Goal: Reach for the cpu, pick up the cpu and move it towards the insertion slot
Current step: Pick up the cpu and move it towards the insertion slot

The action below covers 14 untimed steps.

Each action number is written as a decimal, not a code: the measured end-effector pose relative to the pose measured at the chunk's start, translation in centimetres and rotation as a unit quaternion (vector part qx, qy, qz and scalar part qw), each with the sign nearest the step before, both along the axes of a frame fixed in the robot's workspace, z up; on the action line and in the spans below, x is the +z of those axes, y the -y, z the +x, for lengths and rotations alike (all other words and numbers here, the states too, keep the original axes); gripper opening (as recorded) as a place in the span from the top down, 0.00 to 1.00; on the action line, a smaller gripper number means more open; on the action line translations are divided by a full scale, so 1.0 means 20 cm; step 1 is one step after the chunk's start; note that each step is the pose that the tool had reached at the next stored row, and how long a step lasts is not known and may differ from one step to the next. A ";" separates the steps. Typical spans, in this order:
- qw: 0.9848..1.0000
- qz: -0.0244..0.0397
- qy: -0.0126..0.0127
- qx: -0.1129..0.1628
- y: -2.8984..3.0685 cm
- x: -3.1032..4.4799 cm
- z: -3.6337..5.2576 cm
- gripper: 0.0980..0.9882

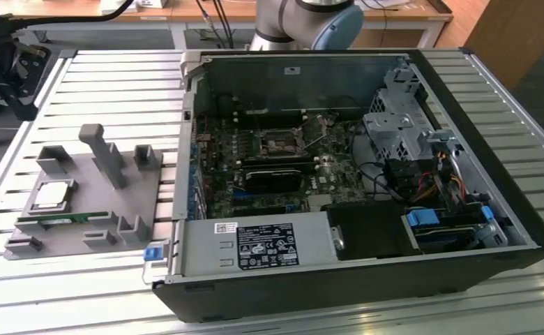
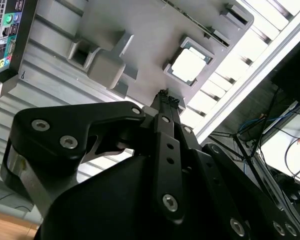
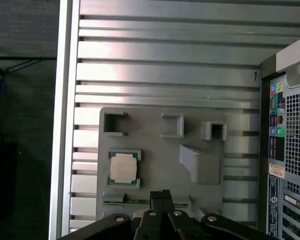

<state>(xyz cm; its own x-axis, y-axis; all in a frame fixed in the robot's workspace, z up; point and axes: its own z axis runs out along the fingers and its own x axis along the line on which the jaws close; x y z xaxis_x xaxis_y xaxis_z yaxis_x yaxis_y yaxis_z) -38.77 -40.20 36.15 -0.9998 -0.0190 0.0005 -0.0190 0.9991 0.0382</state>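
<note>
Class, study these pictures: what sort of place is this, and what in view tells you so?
Probably a robotics lab workbench for computer assembly: a robot arm stands behind an open computer case on a slotted aluminium table, and a grey fixture beside it holds the cpu.

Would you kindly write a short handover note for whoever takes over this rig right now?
Gripper: shut, holding nothing; it hangs above the grey fixture, apart from the cpu.
Cpu: lies flat in its pocket on the fixture, untouched.
Insertion slot: inside the open computer case, with no cpu in it.
Done: the arm is over the fixture.
Left: the cpu is not yet grasped, lifted or carried towards the slot.
</note>
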 end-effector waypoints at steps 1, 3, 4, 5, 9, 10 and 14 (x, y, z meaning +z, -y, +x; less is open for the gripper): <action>1.000 0.000 0.000 0.000 0.000 0.000 -0.002 0.99; 1.000 0.000 0.000 0.000 0.000 -0.001 -0.008 0.99; 1.000 0.000 0.000 0.000 0.000 -0.001 -0.010 0.99; 1.000 0.000 0.000 0.000 0.000 -0.001 -0.012 0.99; 1.000 0.000 0.000 0.000 0.000 -0.002 -0.024 0.99; 1.000 0.000 0.000 0.000 0.000 -0.002 -0.027 0.99; 1.000 0.000 0.000 0.000 0.000 -0.004 -0.041 0.99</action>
